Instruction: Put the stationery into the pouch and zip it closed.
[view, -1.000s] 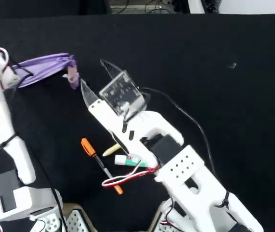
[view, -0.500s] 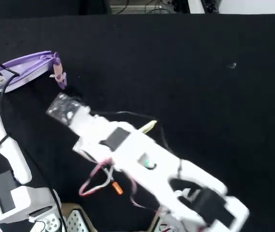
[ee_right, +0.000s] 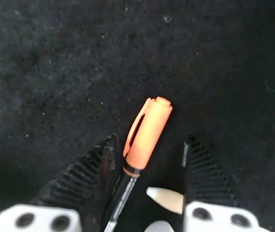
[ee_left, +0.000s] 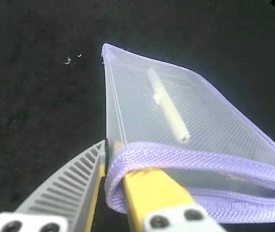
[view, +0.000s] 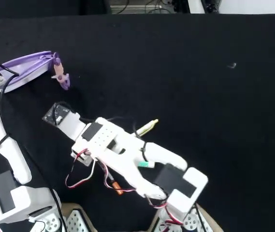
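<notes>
Your table [view: 214,96] is covered in black cloth, and beyond its far edge there is a strip of room with dark cables on a pale floor. At the left edge your left gripper [ee_left: 114,162] is clamped on the zip end of the purple mesh pouch [ee_left: 185,121]. A white pen [ee_left: 168,106] lies inside it, and its zip pull [view: 59,75] hangs at the free end. Your right arm lies low across the near middle. The right gripper [ee_right: 150,140] has its jaws apart on either side of the orange pen [ee_right: 147,128], neither one touching the cap, with a pale tip [ee_right: 166,199] just beside it. A pale pen [view: 147,127] sticks out from under that arm, and a small green-and-white thing [view: 146,164] peeks out nearer its base. Pouch and right arm are near each other. To that arm's right, wide cloth bearing one pale fleck [view: 231,65] runs to the far edge.
</notes>
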